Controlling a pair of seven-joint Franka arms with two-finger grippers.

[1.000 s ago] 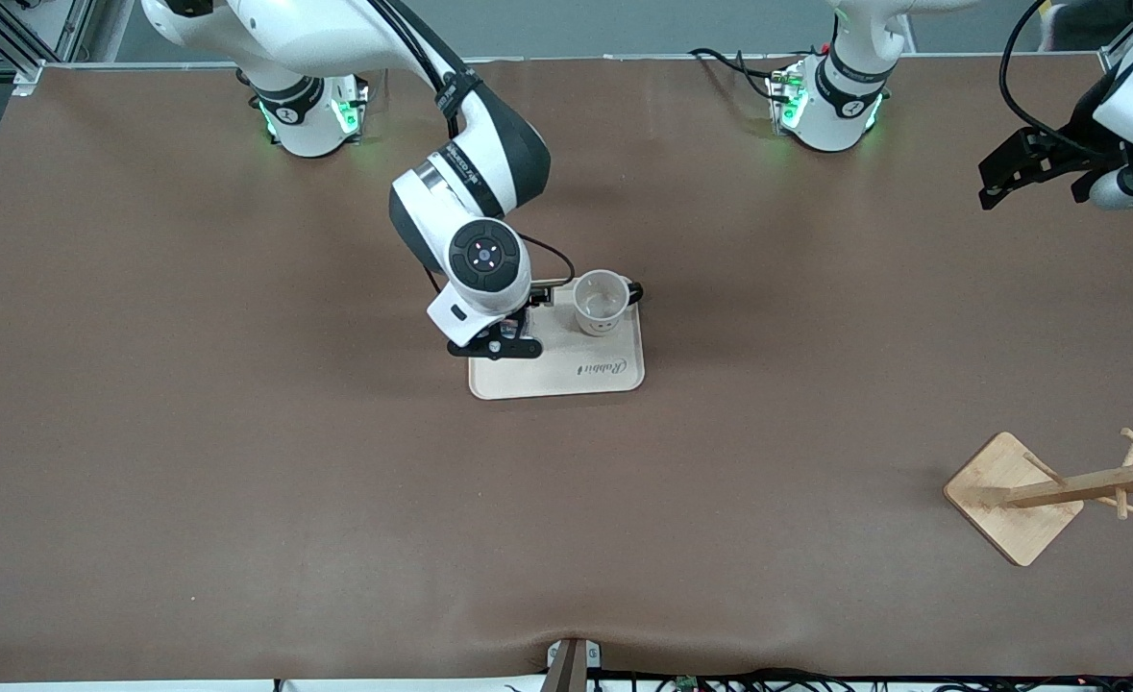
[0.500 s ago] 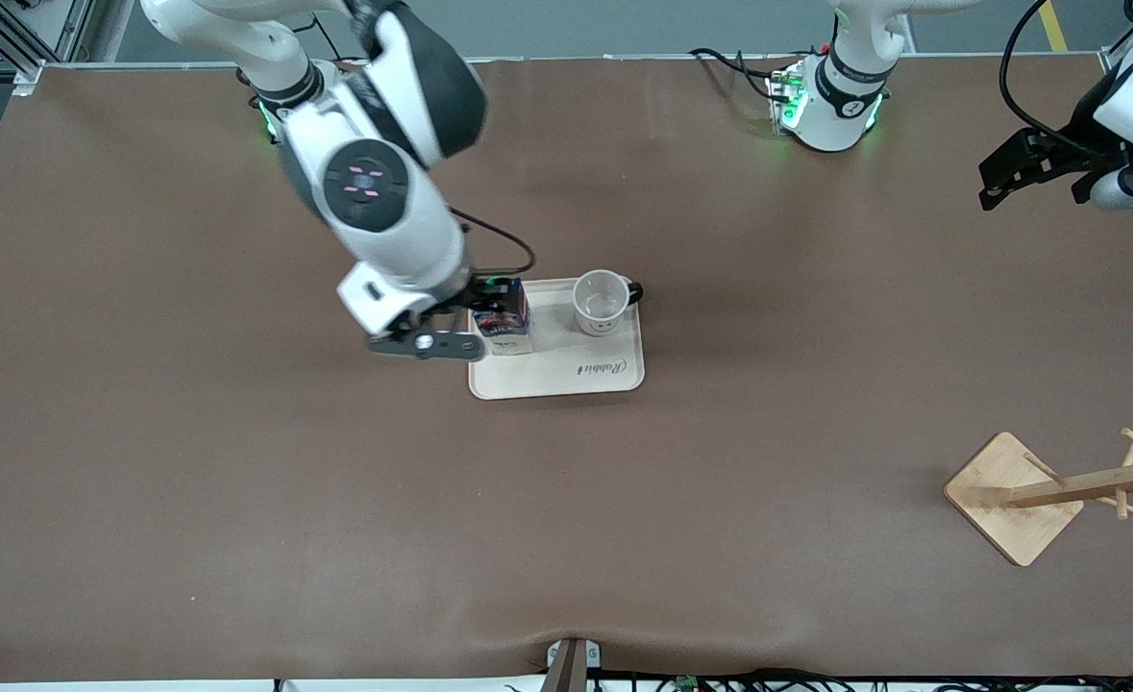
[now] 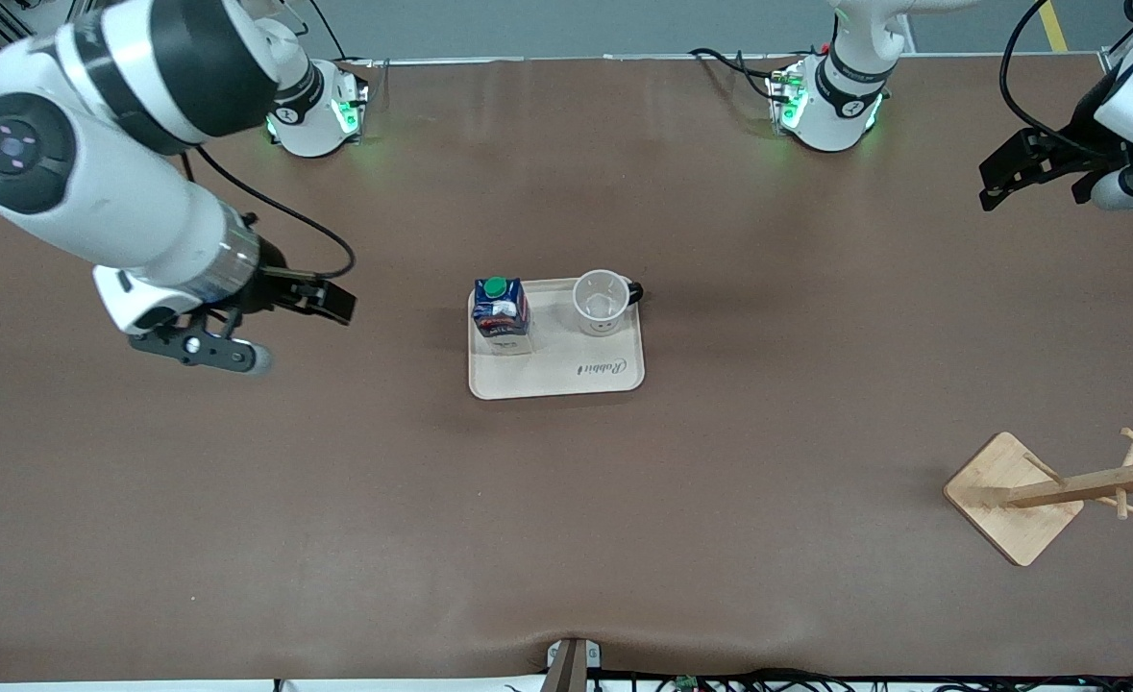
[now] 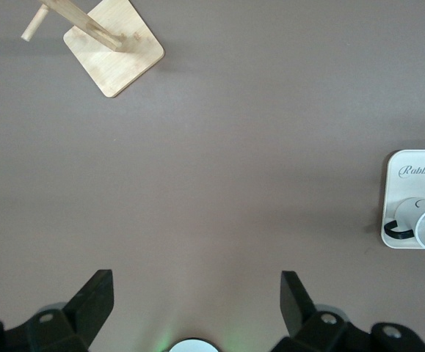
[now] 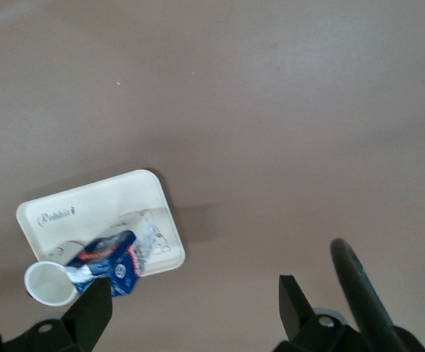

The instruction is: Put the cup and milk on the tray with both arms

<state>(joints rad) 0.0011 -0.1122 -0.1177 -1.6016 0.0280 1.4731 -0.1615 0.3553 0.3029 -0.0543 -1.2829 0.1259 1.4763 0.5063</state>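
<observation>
Right hand [image 3: 302,322] up in the air over bare bench [image 3: 239,500], off toward the right arm's end from the tray [image 3: 556,377]; fingers spread wide, nothing between them. Tray lies flat mid-bench, well apart from this hand, cream with rounded corners and cursive "Rabbit" lettering along the edge nearer the front camera. Milk carton [image 3: 500,315] stands upright on the tray at the end closest to the right hand: dark-blue body, green round cap on top, red label patch, pale lower sides. Cup [image 3: 599,302] sits upright beside the carton on the same tray, on the side away from the right hand; white, mouth up, black handle pointing toward the left arm's end, smiley face toward the front camera. Carton and cup close together but not touching. Left hand [image 3: 1032,168] waits in the air over the left arm's end of the bench, well apart from the tray, fingers likewise wide and holding nothing. Wooden mug rack [image 3: 1037,495] with square base and pegged post stands toward the left arm's end, nearer the front camera than the tray.
</observation>
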